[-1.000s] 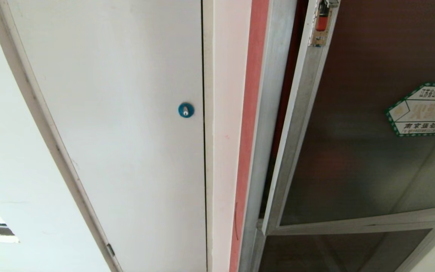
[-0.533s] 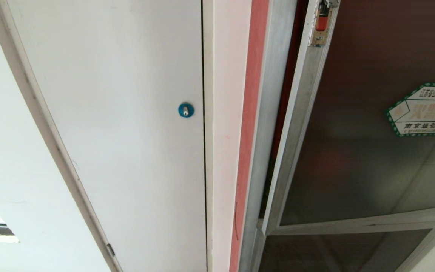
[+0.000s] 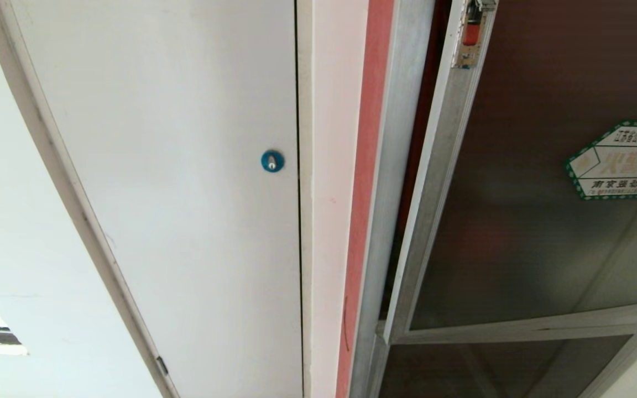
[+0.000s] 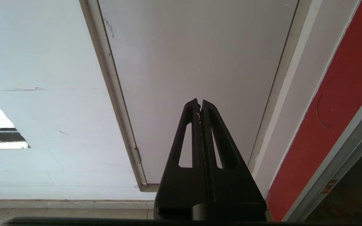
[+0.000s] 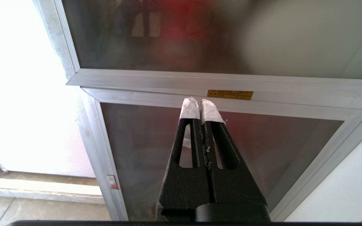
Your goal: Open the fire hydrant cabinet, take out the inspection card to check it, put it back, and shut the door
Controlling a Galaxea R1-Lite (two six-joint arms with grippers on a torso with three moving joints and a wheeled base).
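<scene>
Door (image 3: 517,221) of fire hydrant cabinet (image 3: 390,166) slightly ajar, contents unclear; left gripper (image 4: 199,103) & right gripper (image 5: 200,103) pinched closed, empty.

A blue lock (image 3: 272,161) is showing on the white door (image 3: 186,193); a green-bordered white sticker (image 3: 622,160) is sitting on the dark glass door (image 3: 517,232), right of frame.

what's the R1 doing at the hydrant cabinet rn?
Nothing is being handled. The robot faces the fire hydrant cabinet, whose glass door stands slightly ajar at its latch edge. Neither arm shows in the head view. The left hand is shut and empty, pointing at the white door beside the cabinet. The right hand is shut and empty too, aimed at the cabinet's lower glass panel. No inspection card is visible.
</scene>
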